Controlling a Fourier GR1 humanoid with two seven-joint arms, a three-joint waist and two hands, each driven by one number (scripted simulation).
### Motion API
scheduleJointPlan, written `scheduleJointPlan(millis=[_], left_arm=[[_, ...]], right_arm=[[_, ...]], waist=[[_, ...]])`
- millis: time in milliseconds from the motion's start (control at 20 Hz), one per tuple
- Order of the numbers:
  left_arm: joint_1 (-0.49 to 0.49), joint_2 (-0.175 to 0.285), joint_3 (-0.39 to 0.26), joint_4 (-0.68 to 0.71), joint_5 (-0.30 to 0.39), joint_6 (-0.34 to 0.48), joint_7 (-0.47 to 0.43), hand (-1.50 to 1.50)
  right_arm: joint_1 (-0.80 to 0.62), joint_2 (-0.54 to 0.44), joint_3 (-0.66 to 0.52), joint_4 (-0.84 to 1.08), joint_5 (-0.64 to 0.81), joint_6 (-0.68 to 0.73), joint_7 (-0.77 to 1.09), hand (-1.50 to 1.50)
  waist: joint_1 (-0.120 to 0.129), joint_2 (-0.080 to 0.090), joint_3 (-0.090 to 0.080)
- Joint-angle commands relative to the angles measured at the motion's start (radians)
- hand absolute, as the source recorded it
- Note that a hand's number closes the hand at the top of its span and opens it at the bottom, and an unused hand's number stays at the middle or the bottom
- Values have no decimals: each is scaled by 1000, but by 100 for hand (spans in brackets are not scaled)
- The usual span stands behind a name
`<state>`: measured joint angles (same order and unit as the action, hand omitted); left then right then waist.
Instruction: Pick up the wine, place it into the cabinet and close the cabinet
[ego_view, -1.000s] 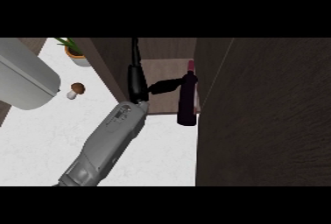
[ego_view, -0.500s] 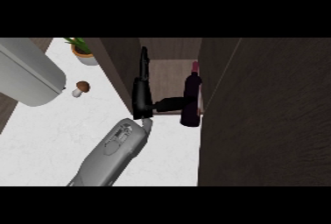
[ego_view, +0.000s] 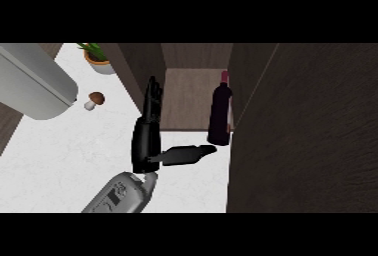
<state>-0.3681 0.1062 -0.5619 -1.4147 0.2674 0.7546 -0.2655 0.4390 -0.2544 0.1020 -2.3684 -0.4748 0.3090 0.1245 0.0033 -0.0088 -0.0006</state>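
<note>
Wine (ego_view: 219, 114) just right of fingers (ego_view: 153, 99)

cabinet (ego_view: 189, 100) | free left of wine (ego_view: 219, 112) | dark panel (ego_view: 310, 140) blocks right

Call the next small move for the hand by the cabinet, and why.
Probably draw the left hand back over the counter, away from the wine bottle. The bottle lies on its side along the right of the cabinet floor with nothing curled round it. The hand is open, fingers straight along the left wall, thumb pointing at the bottle's base. Clearing first should avoid knocking it.
</note>
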Motion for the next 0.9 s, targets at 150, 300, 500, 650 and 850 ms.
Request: scheduleJointPlan(millis=[150, 300, 500, 650, 850], left_arm=[[247, 198, -43, -337, -14, -51, 67, -150], [301, 240, 22, -384, 31, -107, 48, -150], [375, 279, 9, -459, 80, -225, 18, -150], [415, 339, 46, -493, 121, -301, -1, -150], [474, 412, 116, -538, 191, -406, -32, 150]], right_arm=[[56, -53, -83, -131, -17, 5, 26, -150], [35, -57, -39, -214, -2, -37, 100, -150], [22, -103, -49, -163, -22, 24, 94, 150], [-7, -173, -29, -124, 4, 125, 84, 150], [9, -238, -23, -180, 20, 166, 120, 150]], waist=[[2, -1, 1], [-1, 3, -1], [-4, 4, -1], [-2, 4, 0], [-2, 2, -2]])
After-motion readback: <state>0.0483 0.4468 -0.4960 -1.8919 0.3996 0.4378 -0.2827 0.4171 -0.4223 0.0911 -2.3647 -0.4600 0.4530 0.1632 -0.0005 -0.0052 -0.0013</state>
